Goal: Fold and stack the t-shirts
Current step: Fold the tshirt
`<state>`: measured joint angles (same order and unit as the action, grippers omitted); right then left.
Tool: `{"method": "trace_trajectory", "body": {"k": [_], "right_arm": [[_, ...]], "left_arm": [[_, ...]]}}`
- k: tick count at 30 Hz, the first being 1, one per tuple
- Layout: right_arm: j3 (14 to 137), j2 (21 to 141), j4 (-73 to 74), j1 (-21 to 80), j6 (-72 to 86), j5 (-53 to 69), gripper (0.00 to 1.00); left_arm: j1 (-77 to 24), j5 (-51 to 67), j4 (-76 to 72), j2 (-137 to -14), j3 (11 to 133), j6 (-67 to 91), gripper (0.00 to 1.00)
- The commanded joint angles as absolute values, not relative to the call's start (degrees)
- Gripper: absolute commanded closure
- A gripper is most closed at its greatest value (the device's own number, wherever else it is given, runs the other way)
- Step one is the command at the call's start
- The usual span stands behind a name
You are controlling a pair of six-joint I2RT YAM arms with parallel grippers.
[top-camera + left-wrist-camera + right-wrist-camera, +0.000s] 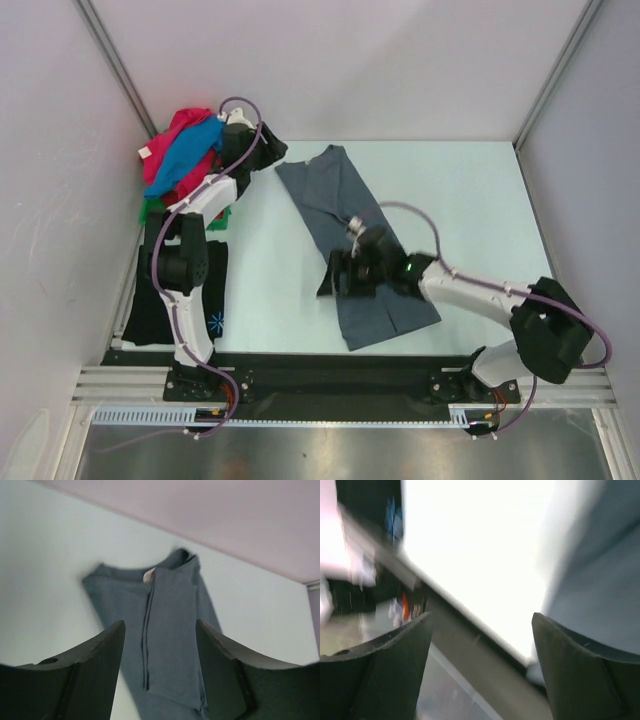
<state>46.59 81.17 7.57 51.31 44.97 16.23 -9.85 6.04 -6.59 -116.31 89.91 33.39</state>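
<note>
A slate-grey t-shirt (345, 235) lies folded into a long strip, running diagonally across the middle of the table. It also shows in the left wrist view (170, 630), collar at the far end. A black t-shirt with a blue-white print (215, 305) lies folded at the near left. Pink (185, 130) and blue (190, 155) t-shirts are heaped at the far left. My left gripper (272, 150) is open and empty, above the table by the grey shirt's far end. My right gripper (333, 275) is open and empty, at the grey shirt's left edge near its lower half.
A green tray (152, 210) lies under the heap of shirts at the far left. Walls enclose the table at the left, back and right. The table's near edge and a metal rail (485, 675) show in the blurred right wrist view.
</note>
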Motion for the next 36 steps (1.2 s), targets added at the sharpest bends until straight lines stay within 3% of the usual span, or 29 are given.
{"method": "trace_trajectory", "body": {"k": [1,6,11,18,25,36], "right_arm": [[59.21,84.19,14.94,37.90,26.58,15.13,0.13],[70.91,94.80,7.49,22.70,19.25,16.69,0.09],[91.09,116.30,7.03,11.88,21.18,25.30,0.10],[113.17,135.85,13.08,9.49,20.66,31.81,0.19],[115.93,141.59,13.18,9.67,19.69,34.97,0.27],[118.30,147.21,12.48,10.72,22.24,36.12,0.52]], "left_arm": [[-10.89,3.17,-0.97,-116.45,83.94,37.35,0.36],[-11.95,2.55,-0.88,-118.73,81.48,41.74,0.45],[-12.48,1.23,-0.62,-121.55,83.84,42.54,0.35],[-12.13,2.54,2.46,-129.80,93.50,43.24,0.34],[-10.29,4.30,1.85,-135.79,99.22,45.17,0.39],[-8.96,10.10,1.32,-143.34,109.76,46.05,0.79]]}}
